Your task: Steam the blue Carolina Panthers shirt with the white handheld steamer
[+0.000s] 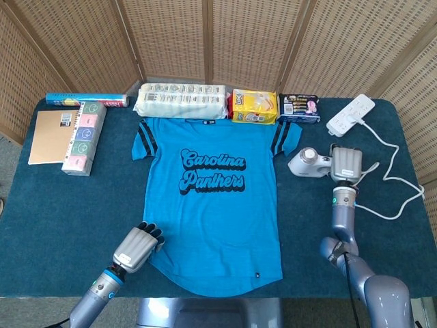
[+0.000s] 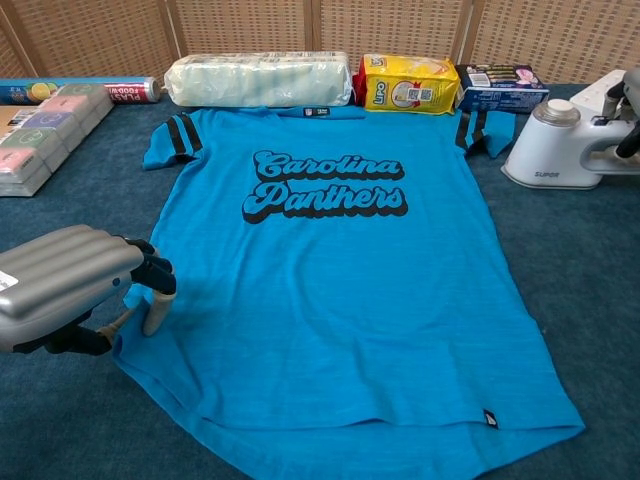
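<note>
A: How far along are you getting with the steaming?

B: You are just starting. The blue Carolina Panthers shirt (image 1: 213, 205) is lying flat on the table (image 1: 54, 212), and no steaming appears to have begun; the white handheld steamer (image 1: 308, 164) is sitting on the table beside the right sleeve.

A: And where are your hands?

B: Your right robot hand (image 1: 345, 164) is resting over the steamer's handle; I cannot tell whether it is gripping. Your left robot hand (image 1: 136, 247) is pressing curled fingers on the shirt's lower left hem, well apart from the steamer.
</note>
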Tool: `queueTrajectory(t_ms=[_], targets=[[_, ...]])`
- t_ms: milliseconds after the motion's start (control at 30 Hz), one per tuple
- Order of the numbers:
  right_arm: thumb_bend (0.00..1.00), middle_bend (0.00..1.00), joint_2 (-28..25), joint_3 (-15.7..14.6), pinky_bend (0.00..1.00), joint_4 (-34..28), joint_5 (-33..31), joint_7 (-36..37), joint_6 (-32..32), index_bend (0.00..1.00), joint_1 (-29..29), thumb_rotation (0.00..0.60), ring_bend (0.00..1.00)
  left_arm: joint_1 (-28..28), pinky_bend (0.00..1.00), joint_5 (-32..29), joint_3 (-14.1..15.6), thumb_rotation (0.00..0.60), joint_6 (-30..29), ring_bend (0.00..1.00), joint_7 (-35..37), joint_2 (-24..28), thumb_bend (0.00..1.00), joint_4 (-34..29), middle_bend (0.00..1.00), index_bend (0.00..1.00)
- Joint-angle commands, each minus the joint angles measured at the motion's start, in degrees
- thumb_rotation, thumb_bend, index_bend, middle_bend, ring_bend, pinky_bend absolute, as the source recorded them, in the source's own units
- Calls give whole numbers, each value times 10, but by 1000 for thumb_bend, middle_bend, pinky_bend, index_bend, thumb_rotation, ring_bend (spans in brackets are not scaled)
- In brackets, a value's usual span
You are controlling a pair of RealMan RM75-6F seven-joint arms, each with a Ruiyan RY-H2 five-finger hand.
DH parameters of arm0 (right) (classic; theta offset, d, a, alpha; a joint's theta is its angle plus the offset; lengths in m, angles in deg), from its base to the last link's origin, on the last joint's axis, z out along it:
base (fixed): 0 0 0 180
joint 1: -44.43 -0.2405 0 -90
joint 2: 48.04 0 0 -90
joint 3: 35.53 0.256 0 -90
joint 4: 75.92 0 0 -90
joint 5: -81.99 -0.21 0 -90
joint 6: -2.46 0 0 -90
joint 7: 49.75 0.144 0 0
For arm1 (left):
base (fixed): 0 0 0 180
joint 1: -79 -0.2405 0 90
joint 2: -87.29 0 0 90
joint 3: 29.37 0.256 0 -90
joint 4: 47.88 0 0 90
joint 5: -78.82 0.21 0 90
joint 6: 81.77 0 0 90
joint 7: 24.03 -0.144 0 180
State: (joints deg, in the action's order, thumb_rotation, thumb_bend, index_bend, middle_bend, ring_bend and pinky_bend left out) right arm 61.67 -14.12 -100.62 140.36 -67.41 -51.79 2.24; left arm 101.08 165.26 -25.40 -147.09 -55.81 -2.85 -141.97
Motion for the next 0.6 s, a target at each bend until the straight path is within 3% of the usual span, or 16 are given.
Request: queueTrajectory(t_ms=[33, 233, 433, 600], targets=[[381, 569, -2, -6, 492, -6, 12, 11, -7, 487, 3, 600, 586, 0, 335, 0, 0, 600, -1, 323, 0, 0, 559, 0, 455, 610], [370, 594, -7, -9, 524, -23, 26, 18, -25, 502, 7, 600, 630, 1, 335, 1, 1, 600, 0, 323, 1, 0, 560, 0, 455, 610], [364, 593, -3, -9, 505, -15, 28, 9, -19, 502, 7, 600, 588, 1, 334, -1, 1, 600, -1, 323, 2, 0, 559, 1, 455, 609], [364, 620, 6, -10, 611, 4, 30, 11, -13, 525, 6, 600, 654, 1, 334, -2, 1, 600, 0, 323, 2, 1, 558, 2, 455, 610]])
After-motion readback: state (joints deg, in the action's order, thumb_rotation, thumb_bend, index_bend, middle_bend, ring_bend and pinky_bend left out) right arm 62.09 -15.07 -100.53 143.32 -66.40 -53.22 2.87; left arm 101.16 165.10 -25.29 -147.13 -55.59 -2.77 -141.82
